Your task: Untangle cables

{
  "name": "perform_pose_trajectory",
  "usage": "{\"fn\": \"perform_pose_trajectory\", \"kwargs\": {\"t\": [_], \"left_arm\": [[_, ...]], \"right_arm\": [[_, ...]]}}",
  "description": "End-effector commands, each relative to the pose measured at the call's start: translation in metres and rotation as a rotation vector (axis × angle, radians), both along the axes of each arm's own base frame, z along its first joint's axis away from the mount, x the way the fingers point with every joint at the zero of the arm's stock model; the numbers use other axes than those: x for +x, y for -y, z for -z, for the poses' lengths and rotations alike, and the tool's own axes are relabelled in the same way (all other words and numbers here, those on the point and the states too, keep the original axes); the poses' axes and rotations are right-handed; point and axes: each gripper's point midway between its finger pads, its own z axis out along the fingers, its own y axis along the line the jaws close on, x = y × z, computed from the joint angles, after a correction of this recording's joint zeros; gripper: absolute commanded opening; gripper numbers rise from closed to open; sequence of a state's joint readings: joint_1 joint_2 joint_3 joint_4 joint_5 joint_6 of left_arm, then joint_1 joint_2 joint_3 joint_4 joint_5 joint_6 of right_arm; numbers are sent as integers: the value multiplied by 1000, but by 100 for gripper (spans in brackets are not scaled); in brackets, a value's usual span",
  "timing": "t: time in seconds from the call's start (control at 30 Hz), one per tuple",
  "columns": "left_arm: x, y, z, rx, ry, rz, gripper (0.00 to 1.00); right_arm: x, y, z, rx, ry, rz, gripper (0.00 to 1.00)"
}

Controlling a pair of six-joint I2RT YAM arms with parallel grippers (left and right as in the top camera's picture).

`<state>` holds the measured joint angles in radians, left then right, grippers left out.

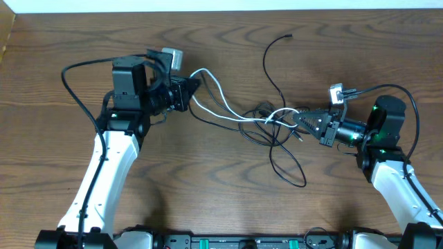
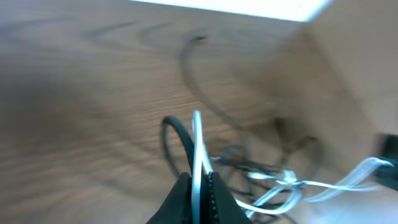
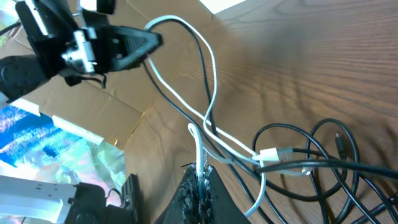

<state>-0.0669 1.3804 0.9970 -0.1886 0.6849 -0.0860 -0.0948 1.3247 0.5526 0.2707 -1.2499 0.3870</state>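
The cables lie tangled mid-table: thin black cables (image 1: 266,66) loop around a knot (image 1: 275,124), and a white cable (image 1: 223,90) runs slack between both grippers. My left gripper (image 1: 192,88) is shut on the white cable (image 2: 196,143), with a black loop (image 2: 171,134) beside its jaws. My right gripper (image 1: 299,117) is shut on the white cable's other stretch (image 3: 208,68), just right of the knot. The right wrist view shows black loops (image 3: 323,162) and a white plug (image 3: 273,154) on the wood, with the left gripper (image 3: 152,38) beyond.
A black loop (image 1: 299,181) trails toward the table's front, and one black end (image 1: 288,36) reaches toward the back edge. The left arm's thick black cable (image 1: 69,76) arcs at the far left. Brown cardboard (image 3: 112,112) stands off the table's left side.
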Motion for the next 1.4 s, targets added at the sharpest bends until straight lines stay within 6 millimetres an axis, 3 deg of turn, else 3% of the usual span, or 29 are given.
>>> {"fn": "perform_pose_trajectory", "kwargs": {"t": [0.0,0.1,0.13,0.2,0.3,0.37,0.53,0.73,0.87,0.93,1.03,1.1,1.23,1.37], "left_arm": [[15,-49,23,203,-44,-252,8],[10,-70,38,295,-99,-339,17],[7,-78,42,329,-117,-368,34],[5,-81,45,345,-128,-380,56],[5,-81,45,345,-128,-380,66],[5,-81,45,344,-128,-380,66],[5,-79,45,334,-130,-368,66],[2,-62,42,267,-135,-294,58],[-6,-35,35,156,-142,-169,43],[-10,-22,29,100,-135,-101,36],[-19,7,8,-7,-58,81,32],[-17,9,4,-14,-39,90,37],[-15,2,10,19,-53,52,60],[-21,4,16,26,-84,65,71]], "right_arm": [[6,4,3,3,-57,49,1],[15,12,16,-17,-150,142,1],[20,17,26,-34,-213,201,1],[23,26,43,-61,-314,287,1],[23,38,66,-102,-453,401,1],[20,51,86,-145,-565,502,1],[12,71,112,-225,-688,638,6],[-5,100,140,-358,-805,802,35],[-3,97,137,-353,-785,781,54],[3,89,130,-342,-719,717,56],[17,58,99,-279,-494,506,71],[18,53,96,-274,-469,481,75],[18,51,96,-277,-466,479,81],[18,51,96,-277,-467,479,85]]}}
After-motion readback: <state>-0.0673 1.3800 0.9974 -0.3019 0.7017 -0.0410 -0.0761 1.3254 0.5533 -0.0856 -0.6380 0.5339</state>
